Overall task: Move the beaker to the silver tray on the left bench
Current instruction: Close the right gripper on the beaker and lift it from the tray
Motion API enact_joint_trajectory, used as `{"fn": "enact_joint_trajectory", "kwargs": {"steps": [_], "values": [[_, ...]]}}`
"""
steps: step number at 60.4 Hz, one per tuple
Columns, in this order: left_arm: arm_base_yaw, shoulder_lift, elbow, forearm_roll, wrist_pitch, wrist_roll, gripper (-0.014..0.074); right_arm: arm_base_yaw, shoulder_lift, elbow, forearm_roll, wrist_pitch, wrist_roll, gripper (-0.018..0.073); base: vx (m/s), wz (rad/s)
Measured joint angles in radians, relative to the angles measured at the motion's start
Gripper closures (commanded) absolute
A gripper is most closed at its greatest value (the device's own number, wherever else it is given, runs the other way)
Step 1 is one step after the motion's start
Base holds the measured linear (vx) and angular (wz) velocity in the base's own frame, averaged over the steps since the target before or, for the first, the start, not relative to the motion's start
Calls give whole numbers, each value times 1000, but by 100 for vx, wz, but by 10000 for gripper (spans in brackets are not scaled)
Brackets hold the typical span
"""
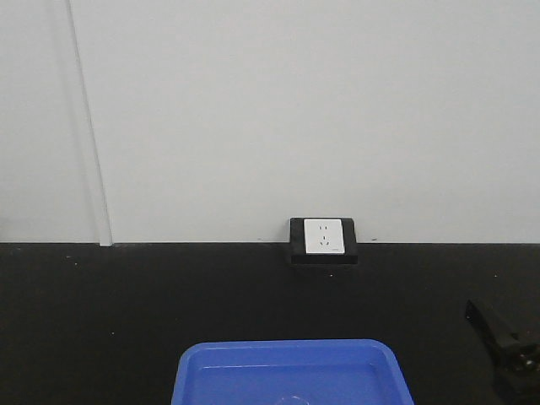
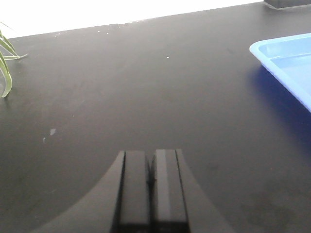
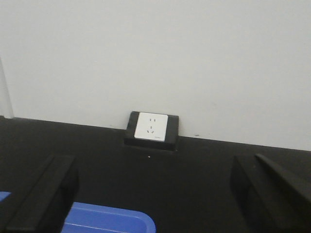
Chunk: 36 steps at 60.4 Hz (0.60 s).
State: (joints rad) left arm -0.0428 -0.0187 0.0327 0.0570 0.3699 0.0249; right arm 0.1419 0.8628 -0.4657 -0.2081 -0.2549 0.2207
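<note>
The left gripper (image 2: 151, 167), left of the blue tray (image 1: 287, 346), has its fingers pressed together; the right gripper (image 3: 151, 167), by the tray's right side, holds them wide apart. The beaker (image 1: 294, 398) shows only as a faint round rim inside the tray.

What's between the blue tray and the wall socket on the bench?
Nothing: only bare black bench top separates the blue tray from the socket. The front-facing view shows it best; the right wrist view agrees.
</note>
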Motion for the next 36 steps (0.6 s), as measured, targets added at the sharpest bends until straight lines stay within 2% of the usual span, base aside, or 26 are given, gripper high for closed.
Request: {"fn": "enact_joint_trajectory", "kwargs": {"steps": [9, 17, 26, 36], "values": [[0, 0, 0, 0, 0, 0, 595, 69, 99, 9, -34, -40, 18, -125, 0, 0], [0, 0, 0, 0, 0, 0, 595, 169, 279, 103, -68, -127, 23, -87, 0, 0], [0, 0, 0, 0, 0, 0, 595, 265, 526, 202, -84, -354, 25, -55, 0, 0], [0, 0, 0, 0, 0, 0, 595, 296, 773, 171, -103, -595, 25, -51, 0, 0]]}}
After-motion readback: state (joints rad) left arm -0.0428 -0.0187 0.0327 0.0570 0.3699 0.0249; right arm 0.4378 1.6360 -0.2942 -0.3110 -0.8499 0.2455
